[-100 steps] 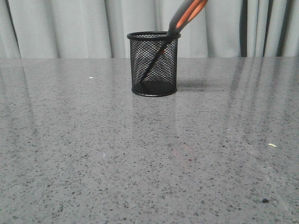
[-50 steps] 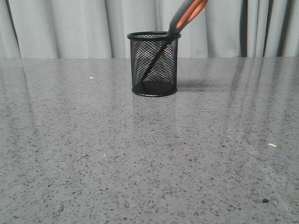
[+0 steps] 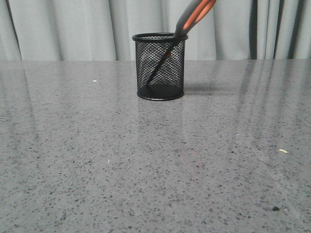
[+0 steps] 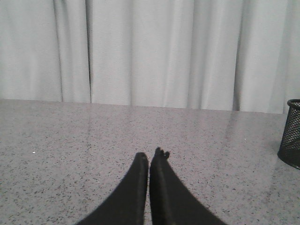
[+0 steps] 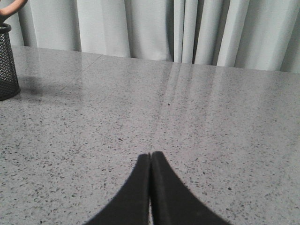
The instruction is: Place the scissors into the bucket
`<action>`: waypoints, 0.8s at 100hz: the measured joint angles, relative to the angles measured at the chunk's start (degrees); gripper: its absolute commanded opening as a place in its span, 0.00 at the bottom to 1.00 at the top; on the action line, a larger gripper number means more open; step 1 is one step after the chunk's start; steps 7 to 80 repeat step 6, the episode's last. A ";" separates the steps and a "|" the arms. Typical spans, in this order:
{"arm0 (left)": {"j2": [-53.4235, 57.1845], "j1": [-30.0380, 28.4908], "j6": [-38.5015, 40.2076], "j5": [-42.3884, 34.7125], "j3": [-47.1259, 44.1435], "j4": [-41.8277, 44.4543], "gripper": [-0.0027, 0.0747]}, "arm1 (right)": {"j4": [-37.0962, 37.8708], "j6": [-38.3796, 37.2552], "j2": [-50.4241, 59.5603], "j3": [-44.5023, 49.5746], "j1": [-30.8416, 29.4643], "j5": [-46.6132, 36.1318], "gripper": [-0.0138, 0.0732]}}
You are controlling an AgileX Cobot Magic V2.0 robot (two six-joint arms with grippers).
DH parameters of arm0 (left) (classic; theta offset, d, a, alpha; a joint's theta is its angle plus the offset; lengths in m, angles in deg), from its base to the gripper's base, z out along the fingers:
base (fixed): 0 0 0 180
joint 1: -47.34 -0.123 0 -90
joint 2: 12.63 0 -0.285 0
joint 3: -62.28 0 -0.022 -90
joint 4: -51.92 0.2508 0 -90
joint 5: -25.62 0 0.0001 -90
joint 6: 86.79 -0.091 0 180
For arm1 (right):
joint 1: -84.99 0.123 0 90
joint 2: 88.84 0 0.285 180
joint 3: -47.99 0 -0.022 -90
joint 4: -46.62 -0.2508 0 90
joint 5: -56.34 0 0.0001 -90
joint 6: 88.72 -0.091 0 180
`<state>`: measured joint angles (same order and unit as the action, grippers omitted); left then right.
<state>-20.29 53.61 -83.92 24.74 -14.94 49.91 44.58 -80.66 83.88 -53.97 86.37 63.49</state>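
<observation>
The black wire-mesh bucket stands upright at the middle back of the grey table. The scissors stand blades-down inside it and lean right, their grey and orange handles sticking out above the rim. The bucket also shows at the edge of the left wrist view and of the right wrist view, where an orange handle shows above it. My left gripper is shut and empty above the table, apart from the bucket. My right gripper is shut and empty, also apart from it. Neither gripper shows in the front view.
The speckled grey table reaches back to pale curtains. A small pale scrap and a dark speck lie at the front right.
</observation>
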 measured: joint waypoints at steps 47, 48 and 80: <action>0.00 0.00 0.00 0.00 0.00 0.00 0.01 | 0.00 0.00 0.00 0.00 0.00 0.00 0.07; 0.00 0.00 0.00 0.00 0.00 0.00 0.01 | 0.00 0.00 0.00 0.00 0.00 0.00 0.07; 0.00 0.00 0.00 0.00 0.00 0.00 0.01 | 0.00 0.00 0.00 0.00 0.00 0.00 0.07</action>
